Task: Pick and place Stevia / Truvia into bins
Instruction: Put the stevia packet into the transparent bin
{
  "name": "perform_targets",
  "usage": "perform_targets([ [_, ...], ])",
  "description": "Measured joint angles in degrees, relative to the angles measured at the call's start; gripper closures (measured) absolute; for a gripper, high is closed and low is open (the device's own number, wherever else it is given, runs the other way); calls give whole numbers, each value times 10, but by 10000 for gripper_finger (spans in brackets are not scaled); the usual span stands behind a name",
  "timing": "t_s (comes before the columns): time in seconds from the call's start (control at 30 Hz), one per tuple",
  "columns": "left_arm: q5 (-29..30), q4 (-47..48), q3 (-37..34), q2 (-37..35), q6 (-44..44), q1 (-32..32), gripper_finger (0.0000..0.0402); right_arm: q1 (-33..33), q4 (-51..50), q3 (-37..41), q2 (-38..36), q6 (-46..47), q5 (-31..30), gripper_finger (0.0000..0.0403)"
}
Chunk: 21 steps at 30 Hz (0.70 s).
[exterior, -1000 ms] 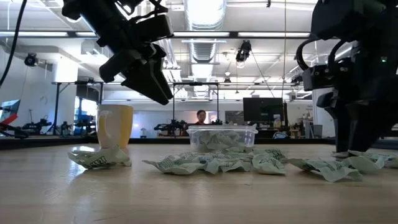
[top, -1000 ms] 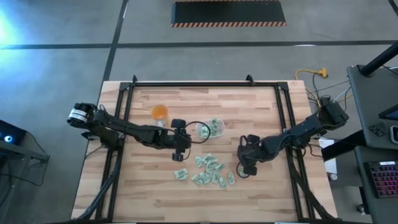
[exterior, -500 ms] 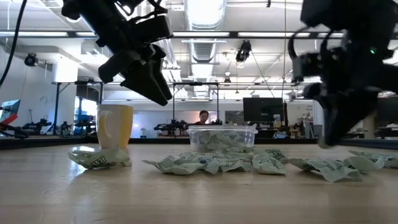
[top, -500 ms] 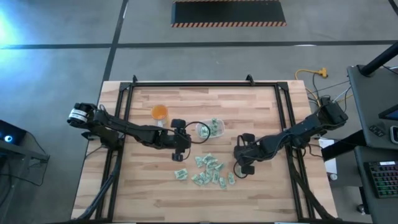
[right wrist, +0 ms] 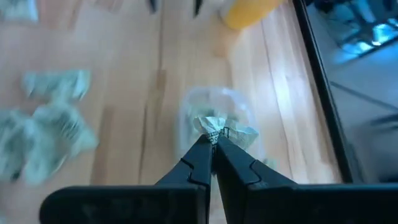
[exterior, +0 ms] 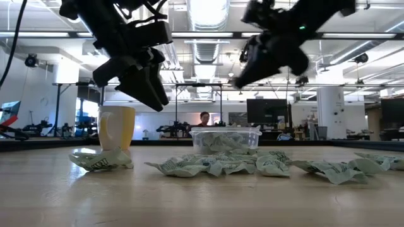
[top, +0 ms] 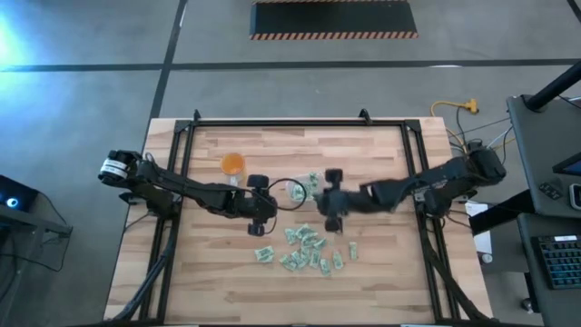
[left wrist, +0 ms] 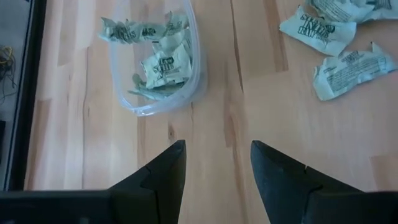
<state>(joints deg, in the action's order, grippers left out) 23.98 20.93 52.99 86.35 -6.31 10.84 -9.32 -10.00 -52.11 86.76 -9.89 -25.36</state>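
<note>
The clear bin point(top: 307, 188) stands mid-table with several Stevia packets inside point(left wrist: 163, 65). More green-and-white packets lie flat in a loose pile point(top: 309, 250) nearer the front edge. My right gripper point(right wrist: 212, 144) hangs above the table just right of the bin point(right wrist: 217, 112) and is shut on one crumpled packet; in the high view it is beside the bin point(top: 325, 204). My left gripper point(left wrist: 217, 162) hovers open just left of the bin point(left wrist: 155, 62), nothing between its fingers. My right gripper pinches a crumpled packet point(right wrist: 215, 129) between the free ends of its two fingers. The fingers point toward the table's left, at the bin. The packet is lifted clear of the table and sticks out ahead of the fingertips.
An orange cup point(top: 233, 163) stands at the far left of the bin. One packet point(top: 264, 254) lies apart at the pile's left end, another point(top: 352, 251) to its right. Black frame rails point(top: 177, 182) run along the table's sides. Bare wood lies toward the near edge.
My right gripper has risen from the right end of the pile, where its fingers stood on the table, and swung toward the table's left and far side, up to the bin, carrying one packet lifted clear.
</note>
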Motion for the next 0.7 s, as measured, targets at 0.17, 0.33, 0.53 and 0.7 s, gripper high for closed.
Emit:
perform_targets([
  [0.17, -8, 38, 0, 0, 15, 9, 237, 103, 32, 10, 1, 13, 124, 394],
  [0.33, -10, 57, 0, 0, 29, 15, 237, 169, 35, 29, 1, 62, 183, 392],
  [0.53, -29, 56, 0, 0, 30, 17, 237, 181, 34, 47, 1, 68, 235, 348],
  [0.7, -40, 56, 0, 0, 31, 17, 237, 182, 35, 48, 1, 65, 239, 290],
])
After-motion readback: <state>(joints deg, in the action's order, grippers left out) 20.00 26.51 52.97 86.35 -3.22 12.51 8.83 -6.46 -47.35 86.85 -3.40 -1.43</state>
